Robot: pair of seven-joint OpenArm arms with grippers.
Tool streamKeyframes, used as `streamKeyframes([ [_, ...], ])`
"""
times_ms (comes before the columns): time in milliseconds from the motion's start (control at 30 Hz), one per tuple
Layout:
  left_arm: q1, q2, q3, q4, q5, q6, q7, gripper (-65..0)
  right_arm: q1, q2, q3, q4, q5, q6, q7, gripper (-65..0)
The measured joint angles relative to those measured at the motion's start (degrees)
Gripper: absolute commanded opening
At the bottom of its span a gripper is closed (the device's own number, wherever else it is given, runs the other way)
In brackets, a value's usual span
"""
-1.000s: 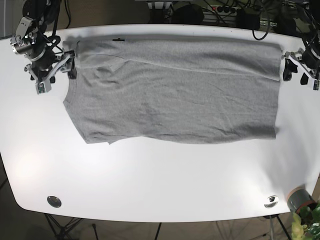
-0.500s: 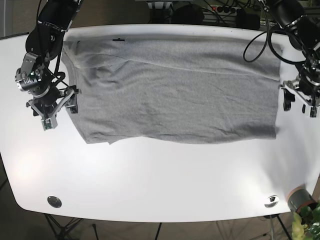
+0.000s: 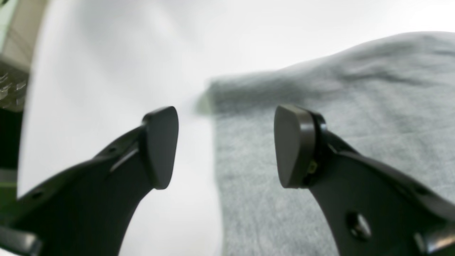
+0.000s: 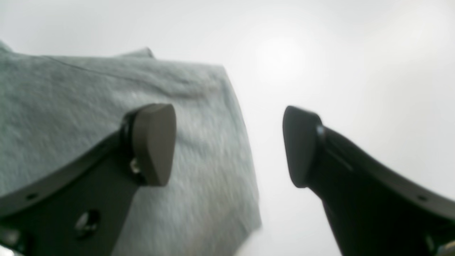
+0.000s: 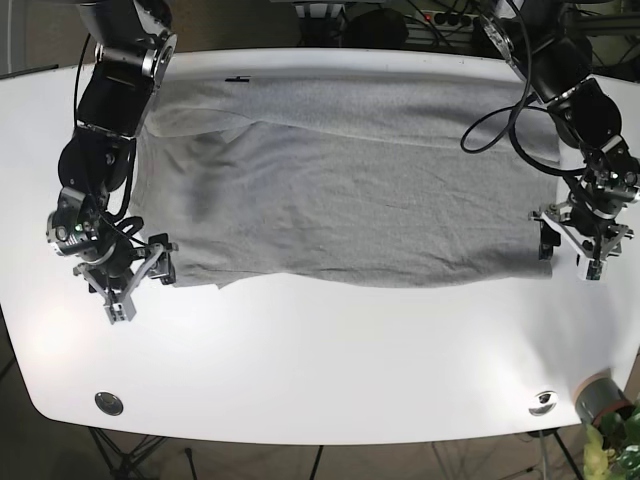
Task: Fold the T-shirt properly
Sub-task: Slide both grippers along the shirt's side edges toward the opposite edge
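Observation:
A grey T-shirt (image 5: pixel 350 190) lies spread flat on the white table (image 5: pixel 320 360), its back edge folded over in a band. My left gripper (image 5: pixel 563 250) is open at the shirt's front right corner. In the left wrist view the gripper (image 3: pixel 227 145) straddles the shirt's edge (image 3: pixel 320 89), with one fingertip (image 3: pixel 295 145) over cloth and the other over bare table. My right gripper (image 5: pixel 140 285) is open at the shirt's front left corner. In the right wrist view it (image 4: pixel 227 145) straddles the shirt's edge (image 4: pixel 89 96) the same way. Neither holds cloth.
A metal cup (image 5: pixel 598 397) and a plant (image 5: pixel 615 445) sit off the table's front right corner. Two round metal fittings (image 5: pixel 108 403) (image 5: pixel 541 402) are set in the table near the front edge. Cables and gear lie behind the back edge.
Both grippers have moved from the shirt's back corners forward along its side edges, down to its front corners. They stay open. The shirt has not moved.

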Motion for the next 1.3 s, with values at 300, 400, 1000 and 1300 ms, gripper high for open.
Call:
streamKeyframes([
  [300,-3.02,-0.31,0.37,-8.70,4.57,0.42,-7.85,-26.0,6.01,-0.33,-1.66,-18.49,-2.62,-0.20,11.43,-20.8],
  [400,-2.69,-0.17,0.42,-11.10,4.83,0.44,-9.33,-26.0,7.74,-0.17,-1.66,-24.81,-5.35,-0.61,15.76,-20.8],
  [1000,-2.95,-2.25,0.52,-13.07,4.55,0.37,-9.79,-25.7,9.64,-1.64,-1.51,-35.98,-10.38,-0.70,26.38,-39.3],
  [1300,-10.34,-5.33,3.13,-24.61,4.61,9.77,-9.86,-13.2,8.74,-2.40,-1.33,-35.98,-9.07,-0.26,26.86,-62.3],
])
